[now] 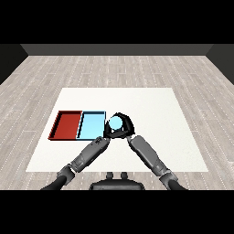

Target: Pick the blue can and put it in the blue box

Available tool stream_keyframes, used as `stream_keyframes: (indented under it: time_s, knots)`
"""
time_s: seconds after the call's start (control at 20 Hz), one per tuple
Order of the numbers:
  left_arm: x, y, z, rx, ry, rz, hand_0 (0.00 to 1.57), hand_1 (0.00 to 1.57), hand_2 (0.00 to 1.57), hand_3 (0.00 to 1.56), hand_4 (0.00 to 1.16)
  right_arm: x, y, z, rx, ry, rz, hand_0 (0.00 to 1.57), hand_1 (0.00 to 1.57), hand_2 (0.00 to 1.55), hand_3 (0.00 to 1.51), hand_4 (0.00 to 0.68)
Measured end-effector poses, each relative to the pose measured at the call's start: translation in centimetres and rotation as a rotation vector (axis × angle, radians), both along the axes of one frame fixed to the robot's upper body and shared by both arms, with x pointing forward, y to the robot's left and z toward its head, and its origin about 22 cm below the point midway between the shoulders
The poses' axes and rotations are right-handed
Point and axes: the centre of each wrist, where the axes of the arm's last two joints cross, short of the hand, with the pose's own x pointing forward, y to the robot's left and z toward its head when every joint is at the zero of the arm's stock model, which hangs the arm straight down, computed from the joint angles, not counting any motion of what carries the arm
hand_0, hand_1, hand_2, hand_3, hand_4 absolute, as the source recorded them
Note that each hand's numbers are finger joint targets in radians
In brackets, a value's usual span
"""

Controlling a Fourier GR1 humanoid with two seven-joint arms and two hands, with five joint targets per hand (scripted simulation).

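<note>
Two hands meet just right of the blue tray [91, 126]: right hand [124, 123] curled round the can [115, 122], no readable label; left hand [106, 133] fingers unclear. Red tray [66, 124] adjoins.

Left forearm [89, 154]: grey, rounded, built of several segments with darker seams between them; it darkens toward the elbow.
Right forearm [148, 155]: grey, same segmented build, with a lighter sheen along its upper face and a dark collar near the elbow.
Left hand [108, 133]: black, glossy, small against the forearm; its separate parts are hard to tell apart.
Right hand [126, 124]: black, with slender curved fingers and a thumb of the same finish.
Wrists: a narrow dark joint marks where each grey forearm meets its black hand.
Markings: none legible on either arm.
</note>
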Motion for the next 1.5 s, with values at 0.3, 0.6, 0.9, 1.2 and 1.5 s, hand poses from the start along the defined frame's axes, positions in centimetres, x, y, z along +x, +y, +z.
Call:
stream_keyframes:
  time_s: [0.3, 0.6, 0.9, 1.2, 1.5]
  knots:
    - [-0.2, -0.1, -0.4, 0.006, 0.012, 0.015, 1.57, 1.57, 1.56, 1.47, 1.14, -0.1, 0.0, -0.4, -0.038, 0.005, -0.015, 0.00, 0.00, 0.00, 0.00, 0.000]
    - [-0.2, -0.3, -0.2, 0.003, 0.029, 0.037, 1.57, 1.57, 1.57, 1.48, 1.14, 0.5, -0.1, -0.4, -0.064, 0.002, -0.019, 0.00, 0.00, 0.00, 0.00, 0.000]
    - [-0.7, -0.2, -0.6, 0.003, 0.026, 0.041, 1.57, 1.57, 1.57, 1.49, 1.15, 0.6, -1.2, -0.6, -0.037, 0.006, -0.064, 0.00, 0.00, 0.00, 0.00, 0.000]
    - [-0.3, 1.0, -1.2, -0.023, 0.035, 0.064, 1.57, 1.57, 1.57, 1.48, 1.15, 1.2, -4.8, 1.0, 0.105, 0.013, -0.090, 0.00, 0.00, 0.00, 0.00, 0.000]
    - [0.9, 2.9, -0.8, -0.016, 0.002, 0.139, 1.57, 1.57, 1.57, 1.47, 1.15, -0.3, -8.4, 2.8, 0.213, -0.059, -0.125, 0.00, 0.00, 0.00, 0.00, 0.000]
